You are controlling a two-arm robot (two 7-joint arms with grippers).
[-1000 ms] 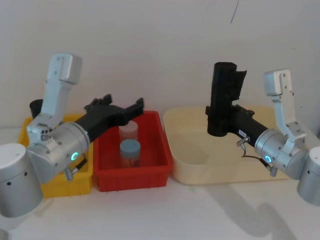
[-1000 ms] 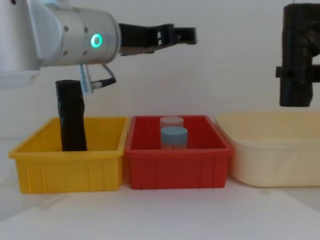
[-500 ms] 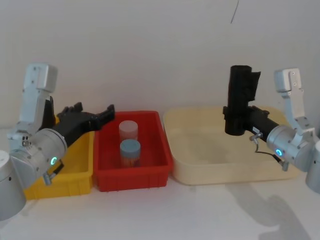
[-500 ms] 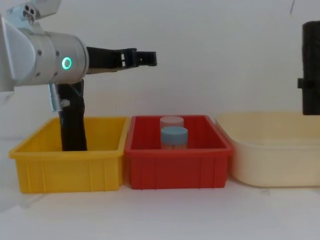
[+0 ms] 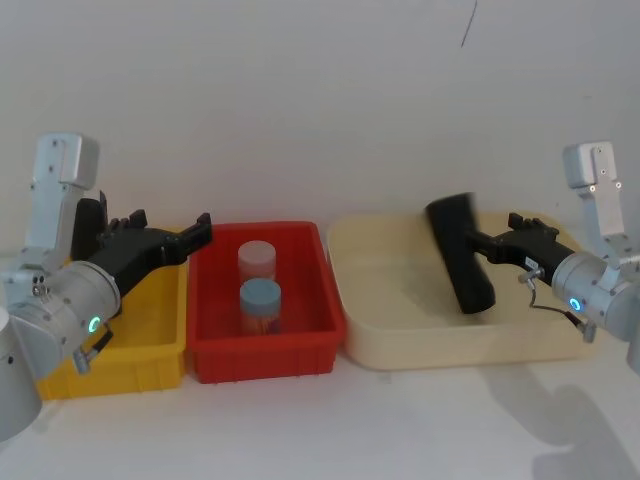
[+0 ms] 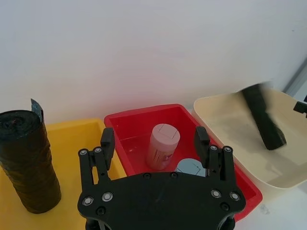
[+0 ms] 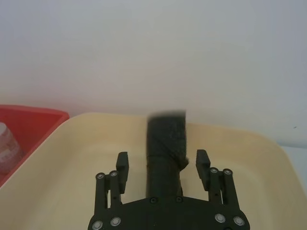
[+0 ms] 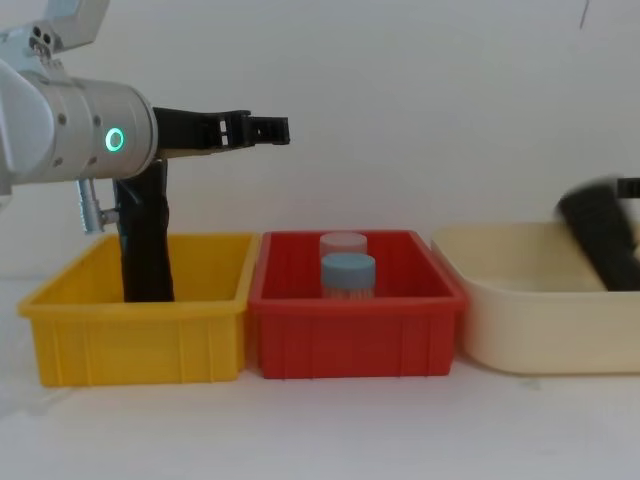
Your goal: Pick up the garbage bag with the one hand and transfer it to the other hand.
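The garbage bag (image 5: 462, 255), a thick black roll, leans tilted inside the cream bin (image 5: 400, 345), its top blurred; it also shows as garbage bag (image 8: 603, 240) and garbage bag (image 6: 263, 120). My right gripper (image 5: 497, 235) is open just beside it. In the right wrist view the right gripper (image 7: 162, 160) has its fingers spread, with gaps on both sides of the garbage bag (image 7: 165, 139). My left gripper (image 5: 170, 225) is open and holds nothing, hovering over the yellow bin (image 5: 150, 365); it appears too as left gripper (image 6: 154, 136) and left gripper (image 8: 275, 128).
A second black roll (image 6: 29, 163) stands upright in the yellow bin (image 8: 140, 330). The red bin (image 5: 265, 355) between the two others holds two jars, one blue-lidded (image 5: 260, 298), one pale-lidded (image 5: 256, 256). A white wall stands close behind.
The right gripper moved right and down and opened. The garbage bag left it and tipped into the cream bin. The left arm drew back to the left over the yellow bin.
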